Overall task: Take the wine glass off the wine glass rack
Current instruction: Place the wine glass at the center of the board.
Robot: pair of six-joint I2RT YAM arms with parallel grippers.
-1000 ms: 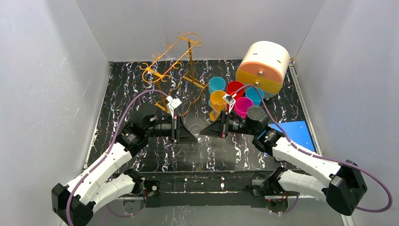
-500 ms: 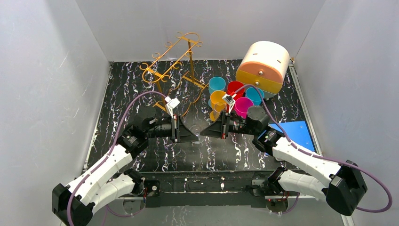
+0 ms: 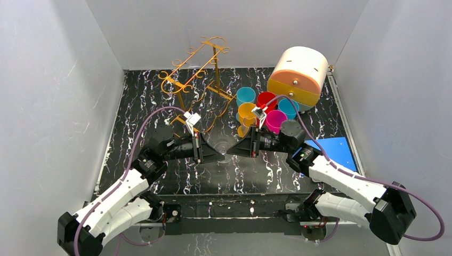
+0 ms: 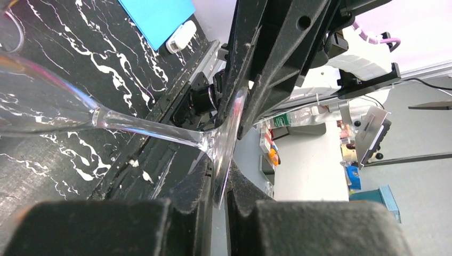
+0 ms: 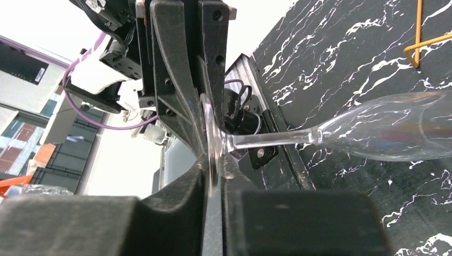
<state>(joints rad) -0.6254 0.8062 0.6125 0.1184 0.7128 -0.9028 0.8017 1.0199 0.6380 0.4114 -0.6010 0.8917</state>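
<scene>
Two-handed hold over mid-table, well apart from the wine glass rack at the back. Shows the wine glass off the rack and upside down in the air, round foot edge-on between both sets of fingers. Left gripper: clamped on the foot. Right gripper: close around the same foot from the opposite side; cannot tell whether pinching or slack. Probably a handover. For a clean one: hold the left clamp firm, draw the right straight back without twisting, steer clear of the coloured cups.
</scene>
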